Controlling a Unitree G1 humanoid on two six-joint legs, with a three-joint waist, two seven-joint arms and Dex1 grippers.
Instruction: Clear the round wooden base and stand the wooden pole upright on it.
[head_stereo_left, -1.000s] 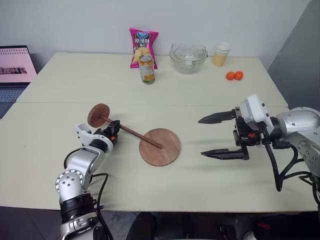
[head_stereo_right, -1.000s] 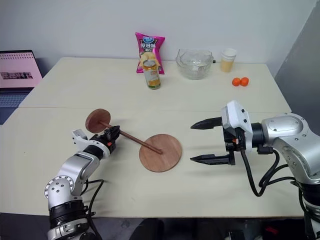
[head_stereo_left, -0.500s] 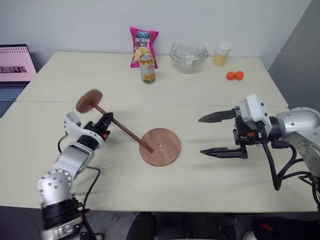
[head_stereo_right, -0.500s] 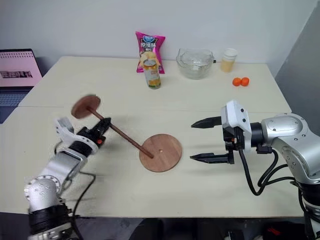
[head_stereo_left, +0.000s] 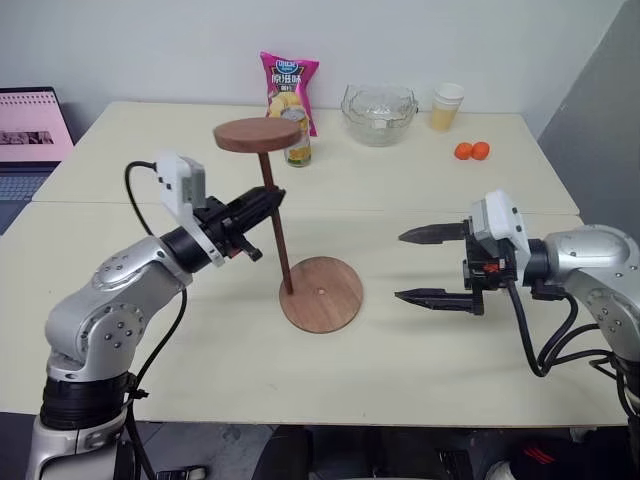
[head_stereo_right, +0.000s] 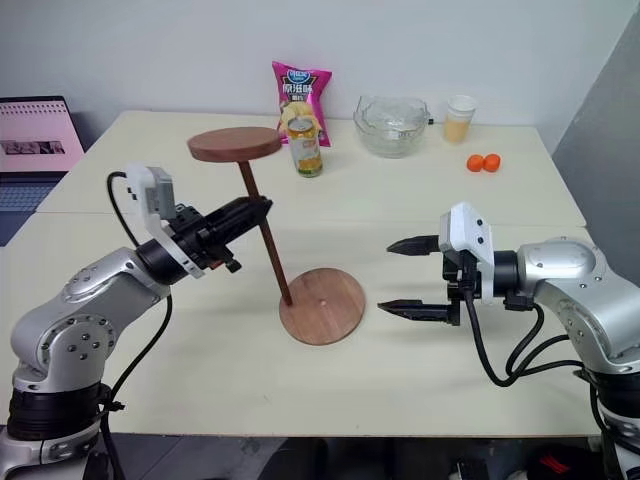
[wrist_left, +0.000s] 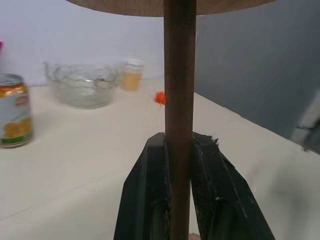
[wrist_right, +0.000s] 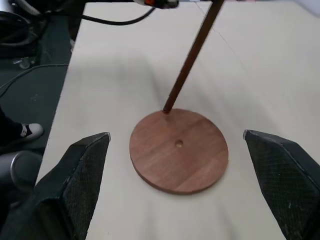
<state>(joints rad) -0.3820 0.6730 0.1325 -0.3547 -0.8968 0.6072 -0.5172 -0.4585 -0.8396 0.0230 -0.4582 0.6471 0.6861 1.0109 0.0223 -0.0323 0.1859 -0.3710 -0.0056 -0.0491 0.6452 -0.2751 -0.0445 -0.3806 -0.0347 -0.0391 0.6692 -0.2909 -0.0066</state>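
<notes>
Head views: the round wooden base (head_stereo_left: 321, 293) lies flat on the table (head_stereo_left: 150, 160). The wooden pole (head_stereo_left: 276, 223) leans nearly upright, its lower tip on the base's left edge, disc end up. The left gripper (head_stereo_left: 268, 200), left of the base, pinches the rod. The right gripper (head_stereo_left: 420, 266), right of the base, is spread, holding nothing.

Left wrist view: 2 black fingers (wrist_left: 150, 200) clamp the rod.

Right wrist view: both fingers (wrist_right: 85, 172) stand wide apart either side of the base, whose centre hole (wrist_right: 178, 144) shows; the rod tip rests at its rim.
</notes>
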